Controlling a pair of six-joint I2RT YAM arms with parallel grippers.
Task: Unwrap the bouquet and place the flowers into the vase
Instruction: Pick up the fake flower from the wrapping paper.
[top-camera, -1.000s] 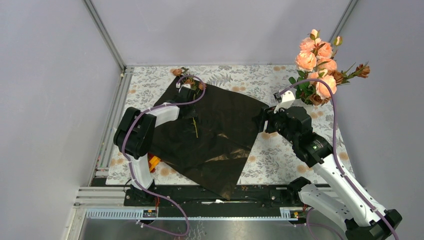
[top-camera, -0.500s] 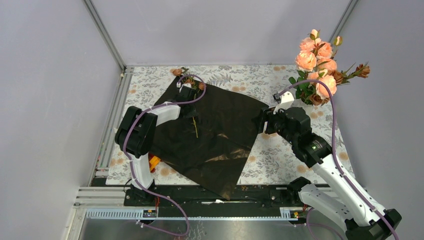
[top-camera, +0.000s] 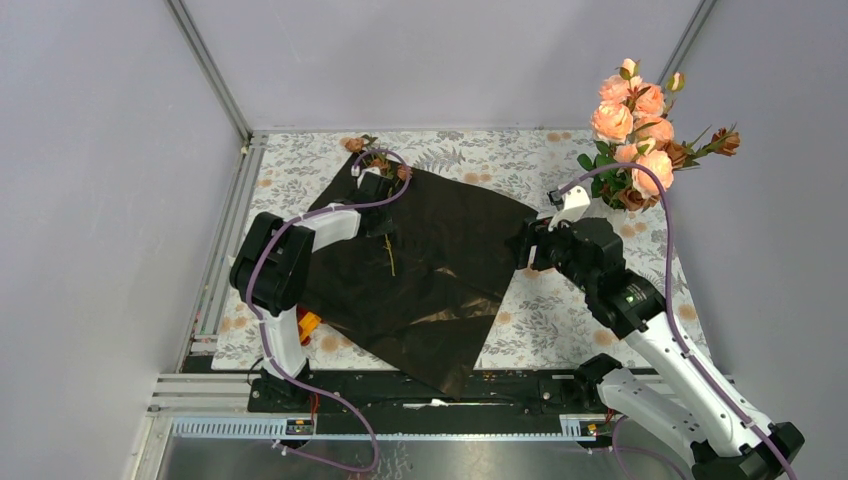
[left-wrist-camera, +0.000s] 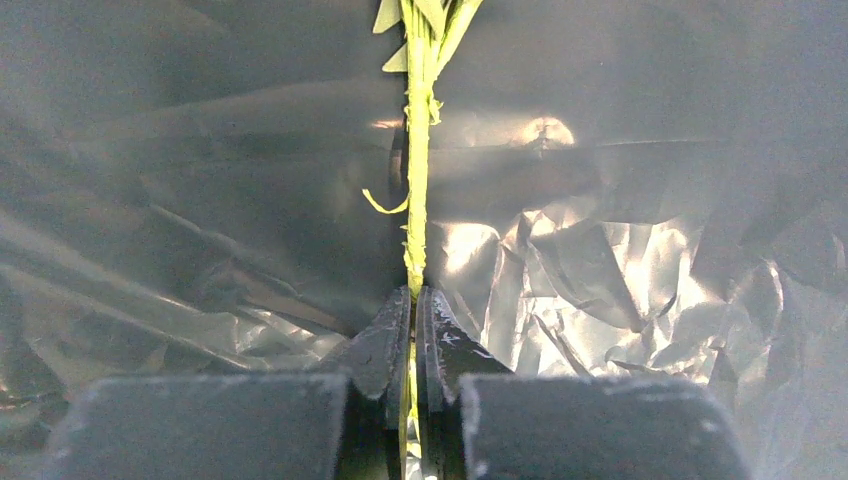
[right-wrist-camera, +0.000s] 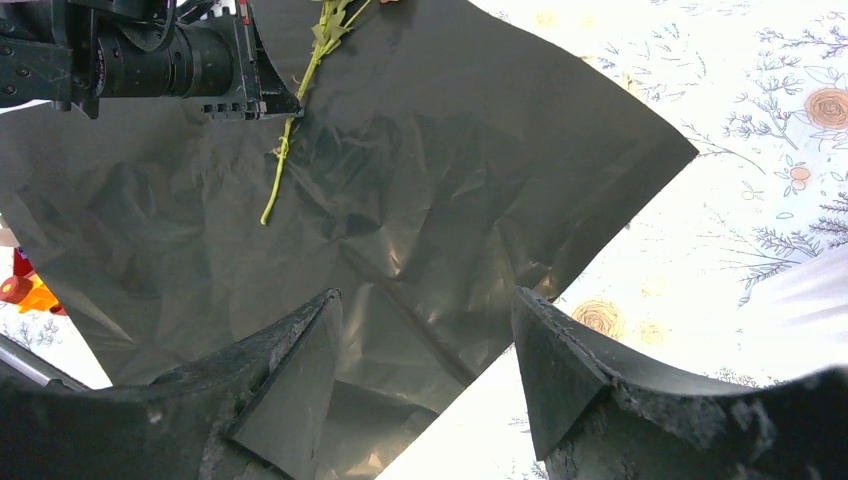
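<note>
The bouquet's black wrapping paper (top-camera: 420, 265) lies unfolded flat on the table. One of the flowers (top-camera: 381, 165) lies on it, its thin green stem (left-wrist-camera: 415, 200) running down the sheet. My left gripper (left-wrist-camera: 413, 300) is shut on that stem, and the top view shows the left gripper (top-camera: 385, 232) low over the paper. More peach-pink flowers (top-camera: 632, 120) stand upright at the back right; leaves and my right arm mostly hide the vase. My right gripper (right-wrist-camera: 425, 370) hangs open over the paper's right corner (right-wrist-camera: 640, 150) with nothing between its fingers.
An orange toy (top-camera: 308, 322) peeks out from under the paper's left edge. The table has a floral-print cloth (top-camera: 560, 310). Grey walls close in the left, back and right sides.
My left gripper's jaws have closed onto the green stem. My right arm has shifted only slightly.
</note>
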